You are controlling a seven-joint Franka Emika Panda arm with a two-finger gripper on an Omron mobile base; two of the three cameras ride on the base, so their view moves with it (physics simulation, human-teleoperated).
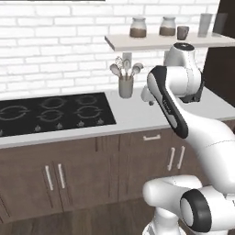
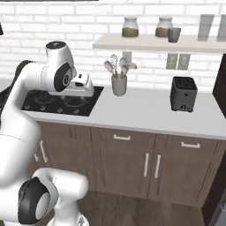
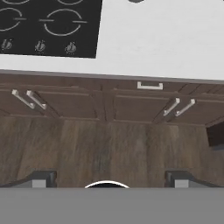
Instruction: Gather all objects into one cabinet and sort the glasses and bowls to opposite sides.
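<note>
Arm folded high before counter (image 2: 132, 112), hand aimed down at floor; jaws apart, holding nothing.

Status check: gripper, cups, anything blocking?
Gripper open, empty, over the floor before the counter. One grey-green mug on the wall shelf, untouched. Nothing in the way.

You have a pale grey bench (image 2: 145, 117) over dark brown drawers (image 2: 128, 163) with white handles (image 2: 122, 137). The hob (image 1: 50, 112) is black with grey rings. A black toaster (image 2: 183, 93) stands before white brick (image 1: 50, 50). Jars (image 2: 130, 27) hold brown contents; the mug (image 2: 174, 34) beside them is grey-green.
</note>
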